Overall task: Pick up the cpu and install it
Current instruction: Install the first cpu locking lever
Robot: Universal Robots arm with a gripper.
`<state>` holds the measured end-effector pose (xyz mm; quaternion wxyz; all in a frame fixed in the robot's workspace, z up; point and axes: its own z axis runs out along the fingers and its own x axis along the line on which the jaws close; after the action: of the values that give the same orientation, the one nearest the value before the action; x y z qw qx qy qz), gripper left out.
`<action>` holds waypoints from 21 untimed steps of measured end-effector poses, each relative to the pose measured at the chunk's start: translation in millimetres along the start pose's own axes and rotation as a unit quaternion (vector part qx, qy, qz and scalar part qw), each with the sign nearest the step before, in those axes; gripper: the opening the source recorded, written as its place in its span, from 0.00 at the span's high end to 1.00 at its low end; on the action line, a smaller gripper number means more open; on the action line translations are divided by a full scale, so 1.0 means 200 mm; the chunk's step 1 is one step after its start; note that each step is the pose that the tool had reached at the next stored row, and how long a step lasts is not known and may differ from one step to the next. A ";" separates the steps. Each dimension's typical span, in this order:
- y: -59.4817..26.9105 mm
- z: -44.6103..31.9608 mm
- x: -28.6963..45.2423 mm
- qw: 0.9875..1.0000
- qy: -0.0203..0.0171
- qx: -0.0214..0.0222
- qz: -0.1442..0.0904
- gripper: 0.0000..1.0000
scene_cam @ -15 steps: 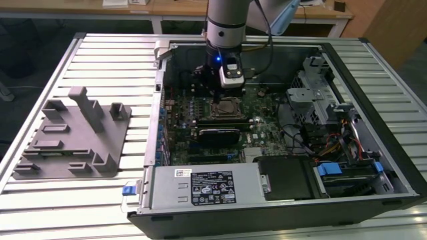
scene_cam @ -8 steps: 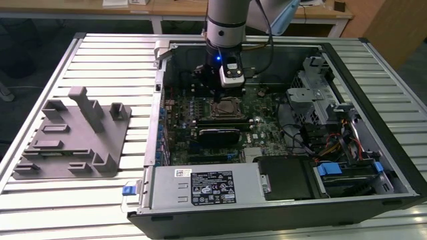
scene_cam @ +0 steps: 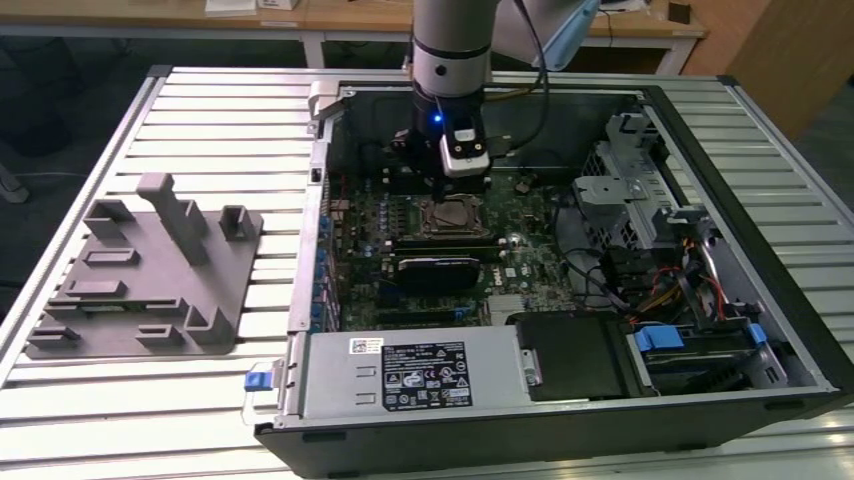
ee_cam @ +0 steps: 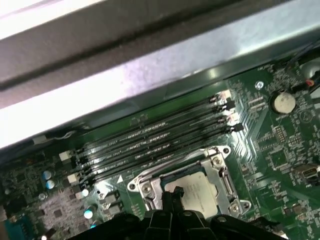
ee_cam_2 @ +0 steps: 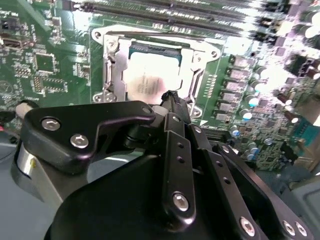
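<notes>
The cpu (ee_cam_2: 147,75) lies flat inside the motherboard socket, its shiny silver top ringed by the metal socket frame (ee_cam_2: 112,65). In the exterior view the cpu (scene_cam: 447,215) sits in the middle of the open computer case, with my gripper (scene_cam: 441,190) hanging straight above it. Both wrist views show the black fingers drawn together to a narrow tip just over the chip's edge: gripper (ee_cam_2: 170,97), gripper (ee_cam: 168,194), cpu (ee_cam: 200,192). Nothing is between the fingers. The gripper body hides part of the chip in both wrist views.
Memory slots (ee_cam: 150,145) run beside the socket, close to the case wall (ee_cam: 150,75). A power supply (scene_cam: 407,370) fills the case's near end, and a drive cage (scene_cam: 641,200) with cables stands at the exterior view's right. A grey fixture (scene_cam: 147,270) rests on the slatted table.
</notes>
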<state>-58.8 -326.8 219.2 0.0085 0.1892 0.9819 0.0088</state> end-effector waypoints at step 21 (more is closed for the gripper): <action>-0.051 0.003 -0.109 1.000 0.000 -0.009 -0.003 0.89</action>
<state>-42.2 -344.2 218.8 0.0098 0.1864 0.9823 0.0176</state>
